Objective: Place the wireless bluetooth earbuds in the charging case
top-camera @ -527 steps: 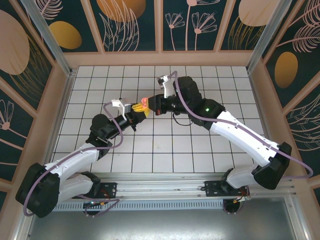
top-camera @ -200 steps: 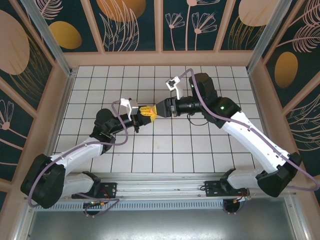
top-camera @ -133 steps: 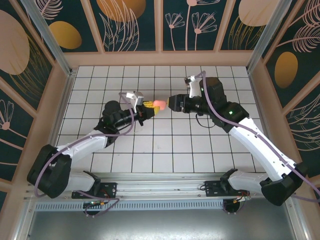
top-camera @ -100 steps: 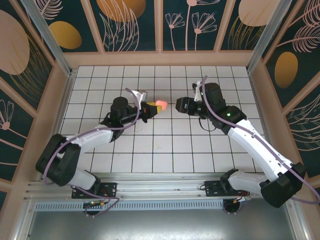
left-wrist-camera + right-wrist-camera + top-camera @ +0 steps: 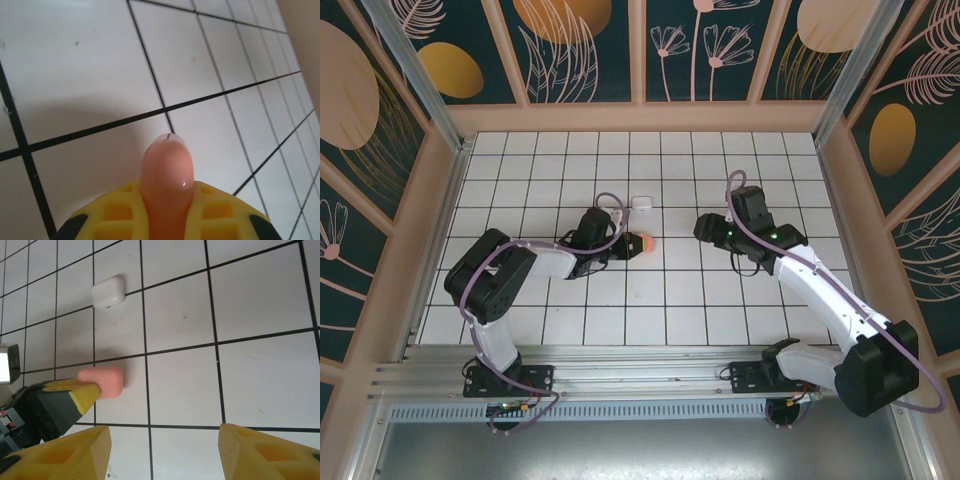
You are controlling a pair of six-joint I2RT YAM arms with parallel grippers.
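The left gripper (image 5: 628, 243) is pinching the pink charging case (image 5: 107, 381).
That case is sitting at the centre of the top view; the right gripper (image 5: 165, 435) is hanging spread wide, apart at its right; a white case (image 5: 108, 292) is lying just above.

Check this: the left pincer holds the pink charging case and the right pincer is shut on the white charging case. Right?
Not quite. The left pincer holds the pink charging case, but the right pincer is open and empty; the right wrist view shows the white charging case lying free on the table.
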